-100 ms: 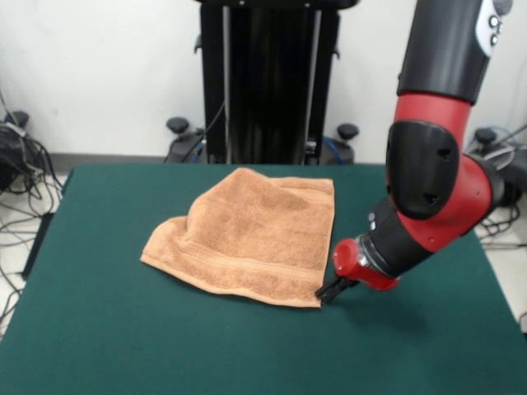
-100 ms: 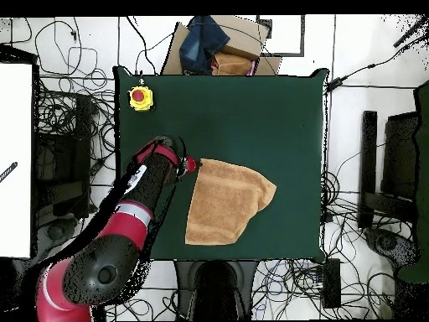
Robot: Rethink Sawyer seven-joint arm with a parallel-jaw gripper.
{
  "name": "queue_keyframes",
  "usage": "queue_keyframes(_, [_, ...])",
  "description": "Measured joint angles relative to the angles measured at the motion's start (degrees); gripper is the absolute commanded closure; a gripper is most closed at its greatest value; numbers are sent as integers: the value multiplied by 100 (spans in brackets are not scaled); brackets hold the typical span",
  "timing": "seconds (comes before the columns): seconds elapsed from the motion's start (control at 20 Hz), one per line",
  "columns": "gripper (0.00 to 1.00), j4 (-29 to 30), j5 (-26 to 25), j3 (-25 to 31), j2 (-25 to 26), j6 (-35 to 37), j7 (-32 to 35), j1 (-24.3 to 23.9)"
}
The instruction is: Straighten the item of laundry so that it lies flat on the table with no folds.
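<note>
- Bright, even room light falls on the counter [image 1: 99, 329].
- A soft shadow lies beside the tool [image 1: 329, 291].
- Focus is slightly soft throughout.

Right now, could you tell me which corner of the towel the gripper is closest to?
The gripper sits at the towel's near right corner in the front view, by the banded hem. The other corners lie well away from it across the table.
</note>
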Motion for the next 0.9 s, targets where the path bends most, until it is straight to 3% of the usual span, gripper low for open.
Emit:
queue_keyframes(0.05, [0, -19, -1, -7, 10, 23, 0, 0])
queue_keyframes(0.9, [0, -161, -8, -191, 91, 228, 0, 8])
